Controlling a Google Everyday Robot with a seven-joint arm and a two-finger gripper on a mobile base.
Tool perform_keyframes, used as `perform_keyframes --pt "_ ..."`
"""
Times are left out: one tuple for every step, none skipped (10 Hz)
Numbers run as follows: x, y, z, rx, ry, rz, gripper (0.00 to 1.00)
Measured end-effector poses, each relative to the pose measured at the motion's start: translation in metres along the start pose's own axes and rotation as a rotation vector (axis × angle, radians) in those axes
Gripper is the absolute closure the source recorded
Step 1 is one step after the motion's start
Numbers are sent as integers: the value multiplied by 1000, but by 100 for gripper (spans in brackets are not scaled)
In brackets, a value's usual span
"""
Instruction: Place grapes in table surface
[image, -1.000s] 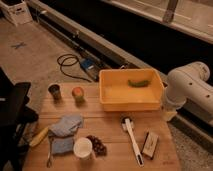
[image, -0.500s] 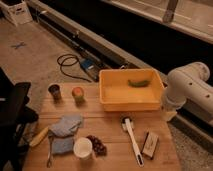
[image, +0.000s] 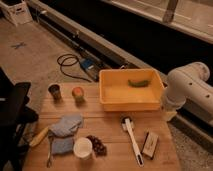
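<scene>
End effector: not visible, carried somewhere beyond my white arm at the right edge of the tabletop, so I cannot tell whether it is released or clenched. Nearest item: yellow bin, beside the arm's lower link. Next: wooden block. Farther: grapes, lying on the tabletop just beside the white cup, well apart from my arm. Step, as judged: grapes already rest on the wood; the next move calls only for keeping clear.
</scene>
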Motion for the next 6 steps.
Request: perform_keyframes --pt "0 0 0 0 0 0 35" --pt "0 0 0 0 0 0 35" --pt "0 0 0 0 0 0 35" --pt "0 0 0 0 0 0 35" --pt "0 0 0 0 0 0 35" --pt "0 -1 0 1 0 -13 35"
